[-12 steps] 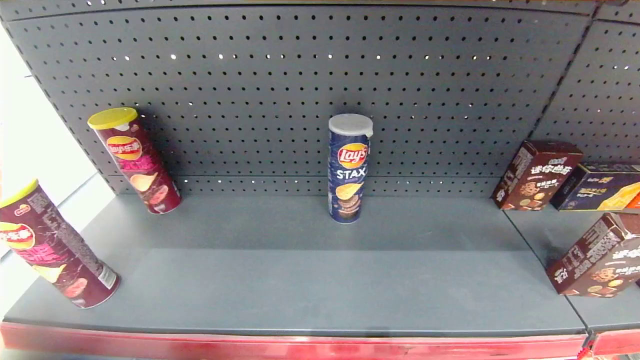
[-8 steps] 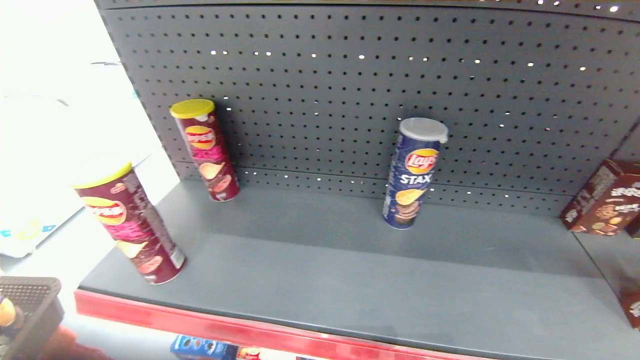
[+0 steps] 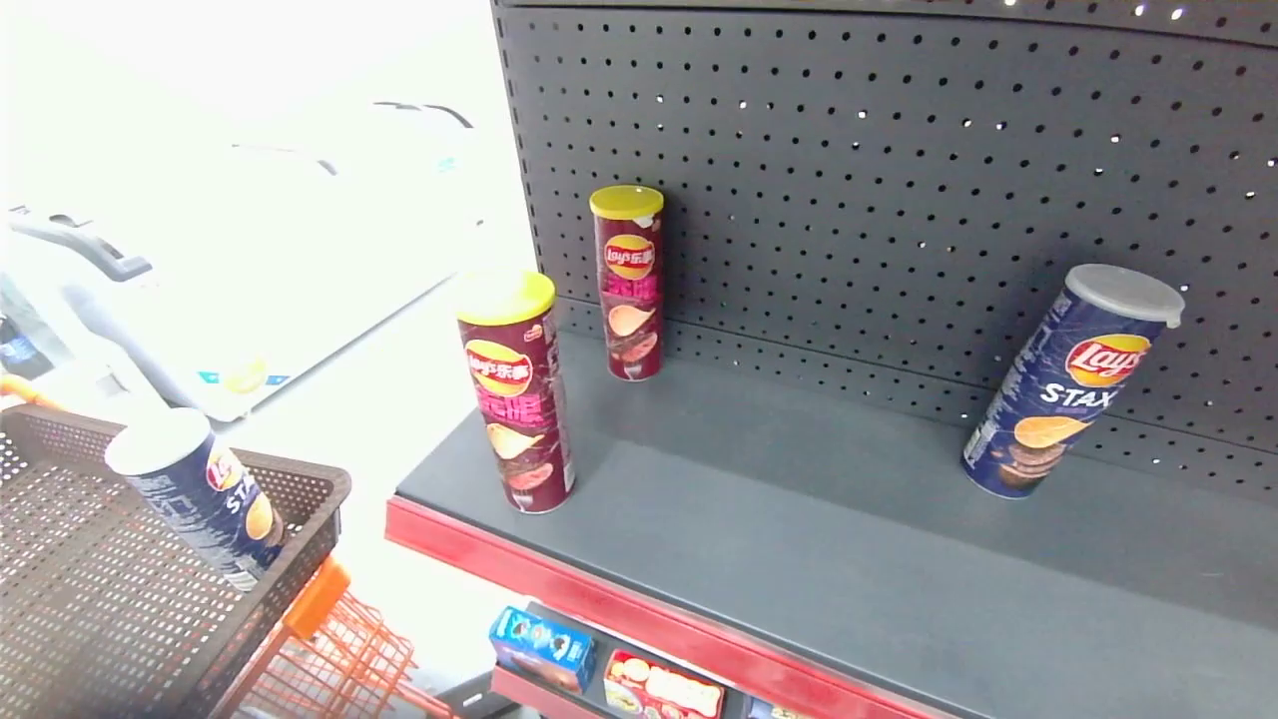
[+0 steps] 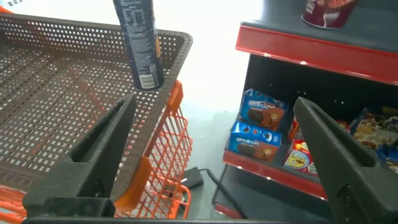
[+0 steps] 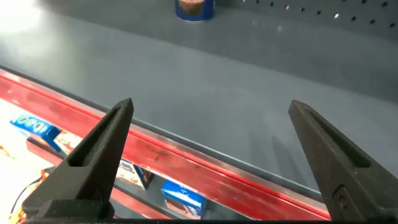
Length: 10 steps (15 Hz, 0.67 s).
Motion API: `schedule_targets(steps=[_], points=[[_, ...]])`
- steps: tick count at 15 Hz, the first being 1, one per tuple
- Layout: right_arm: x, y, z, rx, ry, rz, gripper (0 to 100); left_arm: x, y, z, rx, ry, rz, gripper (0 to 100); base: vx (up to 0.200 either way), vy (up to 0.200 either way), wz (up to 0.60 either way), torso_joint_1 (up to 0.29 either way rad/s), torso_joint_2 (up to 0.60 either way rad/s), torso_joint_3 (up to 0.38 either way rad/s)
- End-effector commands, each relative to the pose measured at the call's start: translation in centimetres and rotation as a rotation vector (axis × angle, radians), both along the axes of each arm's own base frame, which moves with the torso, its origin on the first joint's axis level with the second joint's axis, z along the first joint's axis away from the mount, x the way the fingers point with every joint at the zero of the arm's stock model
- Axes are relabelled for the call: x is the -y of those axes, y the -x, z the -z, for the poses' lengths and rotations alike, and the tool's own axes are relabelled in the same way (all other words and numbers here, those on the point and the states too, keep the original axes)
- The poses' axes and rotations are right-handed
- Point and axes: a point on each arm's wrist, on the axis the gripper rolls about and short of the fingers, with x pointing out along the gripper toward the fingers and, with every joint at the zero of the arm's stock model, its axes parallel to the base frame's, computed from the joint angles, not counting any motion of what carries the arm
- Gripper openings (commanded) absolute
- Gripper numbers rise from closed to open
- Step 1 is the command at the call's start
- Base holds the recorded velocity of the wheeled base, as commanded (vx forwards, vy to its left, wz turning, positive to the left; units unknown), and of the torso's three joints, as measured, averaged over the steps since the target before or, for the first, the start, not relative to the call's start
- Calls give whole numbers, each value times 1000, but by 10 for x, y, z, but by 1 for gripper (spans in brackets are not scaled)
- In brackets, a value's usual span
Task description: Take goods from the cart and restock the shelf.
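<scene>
Navy-blue cylindrical chip can with a white plastic lid (image 3: 195, 494) stands by the wall of the dark perforated plastic cart basket (image 3: 60, 599), well apart from the grey metal shelf (image 3: 799, 559), where a maroon yellow-lidded can (image 3: 514, 394) stands near the front edge.

From the left wrist we see the left gripper (image 4: 214, 106) spread wide and empty, short of that chip can (image 4: 140, 43). A careless approach could snag the basket rim (image 4: 168, 74) or topple the tall can.

From the right wrist, the right gripper (image 5: 209, 107) gapes empty near the red front lip (image 5: 186, 155). We judge that swinging it could strike the lip.
</scene>
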Motion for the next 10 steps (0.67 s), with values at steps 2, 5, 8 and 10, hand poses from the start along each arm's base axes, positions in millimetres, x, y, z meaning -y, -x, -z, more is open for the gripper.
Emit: schedule_targets(steps=[2, 5, 8, 10], points=[[0, 0, 0, 1, 1, 0, 100, 0, 0, 0, -2, -1, 0, 100, 0, 0, 0, 0, 0, 0], [0, 0, 0, 3, 1, 0, 100, 0, 0, 0, -2, -1, 2, 100, 0, 0, 0, 0, 0, 0], [0, 0, 0, 1, 1, 0, 100, 0, 5, -22, 64, -43, -7, 100, 0, 0, 0, 0, 0, 0], [0, 0, 0, 1, 1, 0, 100, -1, -5, -83, -3, -152, -71, 100, 0, 0, 0, 0, 0, 0]])
